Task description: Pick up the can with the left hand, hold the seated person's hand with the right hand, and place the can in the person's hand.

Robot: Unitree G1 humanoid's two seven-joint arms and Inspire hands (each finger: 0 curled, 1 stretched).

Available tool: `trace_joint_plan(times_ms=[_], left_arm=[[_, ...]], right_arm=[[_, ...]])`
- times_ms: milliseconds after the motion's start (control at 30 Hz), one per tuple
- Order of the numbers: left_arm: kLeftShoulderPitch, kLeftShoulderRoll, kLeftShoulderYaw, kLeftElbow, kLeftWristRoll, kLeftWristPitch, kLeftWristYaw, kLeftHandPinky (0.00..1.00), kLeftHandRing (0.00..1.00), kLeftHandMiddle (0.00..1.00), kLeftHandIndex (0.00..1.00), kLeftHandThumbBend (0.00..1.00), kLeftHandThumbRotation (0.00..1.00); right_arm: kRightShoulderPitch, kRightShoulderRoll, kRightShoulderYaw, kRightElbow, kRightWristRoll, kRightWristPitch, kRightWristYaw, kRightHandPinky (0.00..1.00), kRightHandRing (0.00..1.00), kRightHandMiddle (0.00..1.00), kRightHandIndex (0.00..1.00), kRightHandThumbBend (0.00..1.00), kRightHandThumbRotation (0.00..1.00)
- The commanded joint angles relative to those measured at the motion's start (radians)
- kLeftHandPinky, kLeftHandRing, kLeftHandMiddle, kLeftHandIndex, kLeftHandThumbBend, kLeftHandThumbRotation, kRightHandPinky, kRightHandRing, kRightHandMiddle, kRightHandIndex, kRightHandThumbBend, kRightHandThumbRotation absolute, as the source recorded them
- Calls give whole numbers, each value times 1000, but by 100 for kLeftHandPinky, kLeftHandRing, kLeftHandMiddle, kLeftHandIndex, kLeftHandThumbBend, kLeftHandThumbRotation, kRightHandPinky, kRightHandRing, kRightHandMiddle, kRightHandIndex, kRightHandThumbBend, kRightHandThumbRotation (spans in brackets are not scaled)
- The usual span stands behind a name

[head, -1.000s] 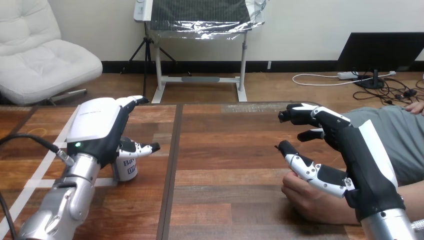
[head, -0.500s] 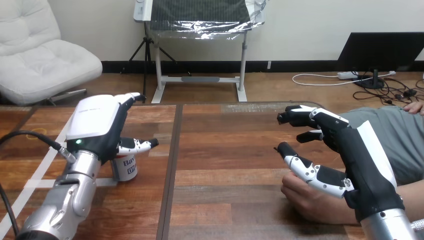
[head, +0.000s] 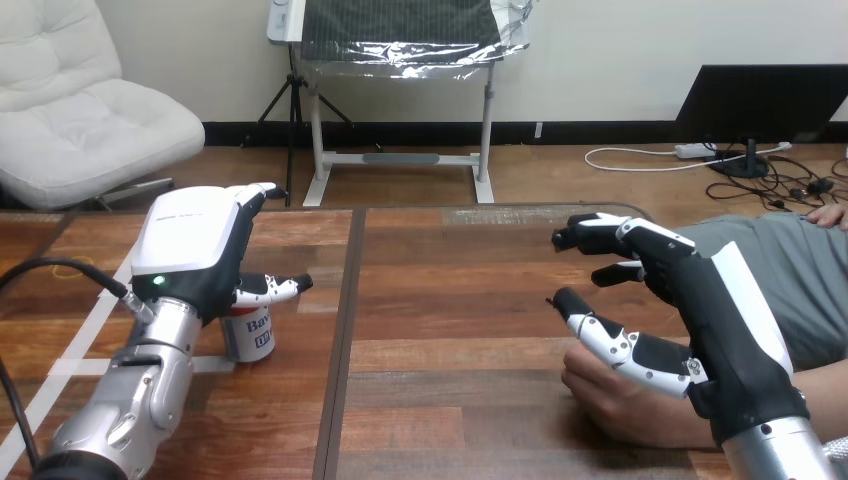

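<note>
One can (head: 252, 338), its top hidden under the spread left hand (head: 190, 245); the right hand (head: 720, 310), also spread, partly covers the person's hand (head: 600, 388) beneath.

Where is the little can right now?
In the head view, the small white can stands at the left of the wooden table, just under the robot's left hand.

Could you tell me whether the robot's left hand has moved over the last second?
Yes: the left hand has shifted slightly left, away from the table's dark seam; the can stays put.
</note>
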Motion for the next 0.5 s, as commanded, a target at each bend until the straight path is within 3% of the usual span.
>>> trace_joint_plan(times_ms=[0, 467], left_arm=[[-97, -3, -12, 34, 0, 7, 20, 75, 79, 81, 80, 80, 38], [-117, -8, -11, 85, -25, 9, -6, 75, 79, 81, 80, 82, 36]], right_arm=[[-55, -15, -14, -71, 5, 1, 1, 67, 79, 81, 66, 46, 0], [-53, -34, -13, -81, -12, 8, 2, 68, 79, 79, 66, 47, 0]])
